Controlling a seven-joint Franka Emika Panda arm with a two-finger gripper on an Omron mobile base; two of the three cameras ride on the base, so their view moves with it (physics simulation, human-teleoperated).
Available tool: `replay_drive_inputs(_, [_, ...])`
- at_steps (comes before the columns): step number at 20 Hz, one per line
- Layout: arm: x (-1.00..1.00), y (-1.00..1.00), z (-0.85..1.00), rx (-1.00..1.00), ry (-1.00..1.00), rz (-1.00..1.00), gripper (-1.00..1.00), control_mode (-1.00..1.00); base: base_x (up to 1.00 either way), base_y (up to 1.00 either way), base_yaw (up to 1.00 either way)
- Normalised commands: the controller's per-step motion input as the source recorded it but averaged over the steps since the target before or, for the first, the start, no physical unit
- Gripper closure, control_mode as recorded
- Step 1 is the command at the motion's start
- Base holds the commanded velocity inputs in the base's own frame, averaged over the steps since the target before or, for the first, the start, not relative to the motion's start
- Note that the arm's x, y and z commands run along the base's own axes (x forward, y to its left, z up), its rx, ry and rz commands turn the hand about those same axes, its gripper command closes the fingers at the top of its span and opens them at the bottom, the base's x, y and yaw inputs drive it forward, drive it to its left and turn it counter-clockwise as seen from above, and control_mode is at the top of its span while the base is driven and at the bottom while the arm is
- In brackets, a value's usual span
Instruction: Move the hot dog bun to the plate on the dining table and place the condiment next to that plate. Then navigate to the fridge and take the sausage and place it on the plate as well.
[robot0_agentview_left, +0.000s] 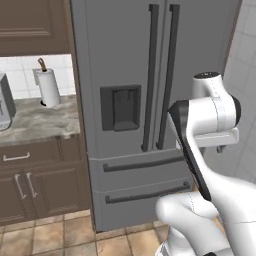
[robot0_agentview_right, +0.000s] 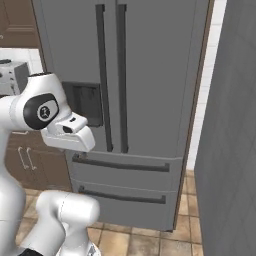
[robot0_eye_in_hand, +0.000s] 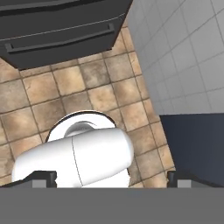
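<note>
Fridge leg, judged: base parked before the fridge (robot0_agentview_left: 130, 60), doors shut; gripper (robot0_eye_in_hand: 111, 177) pointing at the floor, jaws spread and empty; sausage not yet fetched

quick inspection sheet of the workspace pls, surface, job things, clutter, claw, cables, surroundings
surface: brown tiled floor in front of the fridge
job's things: fridge, both doors and both drawers shut
clutter: paper towel roll upright on the marble counter left of the fridge
claw: claw open, empty, pointing down at the floor
cables: nothing seen
surroundings: brown cabinets below the counter, white tiled wall to the right
</note>
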Motion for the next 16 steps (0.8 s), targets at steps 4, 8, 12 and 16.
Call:
replay_drive_inputs(4, [0.0,0.0,0.0,0.0,0.0,0.0,-1.0,1.0,0.58,-0.01,0.0])
replay_drive_inputs(8, [0.0,0.0,0.0,0.0,0.0,0.0,-1.0,1.0,0.64,-0.03,0.0])
replay_drive_inputs(12, [0.0,0.0,0.0,0.0,0.0,0.0,-1.0,1.0,0.63,-0.05,0.0])
replay_drive_inputs(16, [0.0,0.0,0.0,0.0,0.0,0.0,-1.0,1.0,0.51,-0.04,0.0])
